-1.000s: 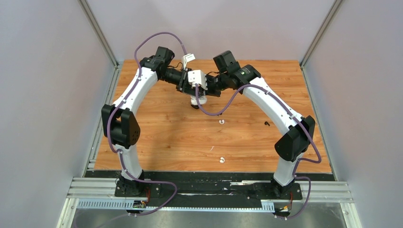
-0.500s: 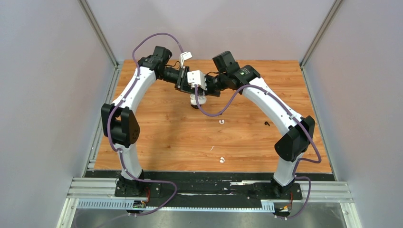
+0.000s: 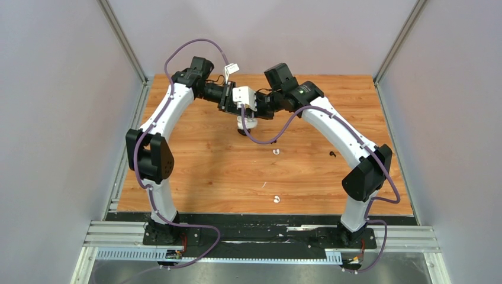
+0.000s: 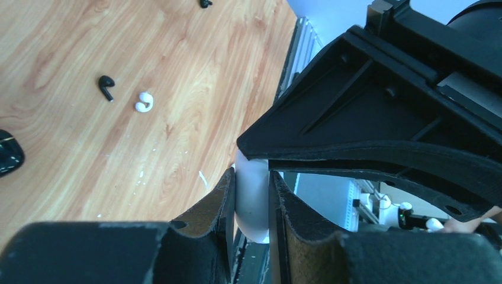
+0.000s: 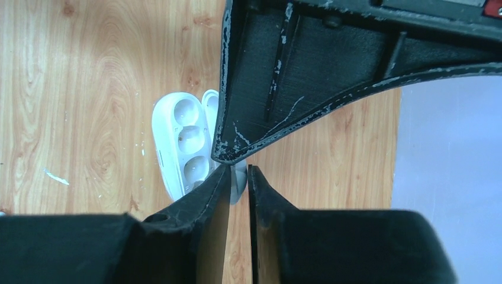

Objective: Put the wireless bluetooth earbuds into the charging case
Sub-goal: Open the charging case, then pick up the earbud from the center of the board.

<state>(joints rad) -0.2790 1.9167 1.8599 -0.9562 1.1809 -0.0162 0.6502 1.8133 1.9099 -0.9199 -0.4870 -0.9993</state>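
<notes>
Earbuds [image 3: 276,151] lie loose on the wood while both arms meet at the upper centre of the overhead view. Start at the left gripper [image 4: 251,180]: its two fingers are pressed in on the white charging case [image 4: 251,207], with the rounded white shell squeezed between the pads at the bottom of the left wrist view. The right gripper [image 5: 238,169] comes in from the other side, its black body touching the top of that same shell. In the right wrist view its fingers are drawn almost together, holding nothing, with a thin pale sliver visible past the gap between them at the lower right edge of the case. That sliver looks like part of the case, though it is too narrow to be sure. Left of those fingers the case is open, its moulded wells facing the camera and the lid standing just behind them.

Moving outward on the table [image 3: 195,171], a white earbud sits just below centre of the overhead frame, well apart from the grippers. A second white earbud [image 3: 276,199] lies lower, near the front edge. A black earbud [image 3: 332,154] rests right of centre, beside the right arm. In the left wrist view a black case [image 4: 8,154] is cut off by the left edge.
</notes>
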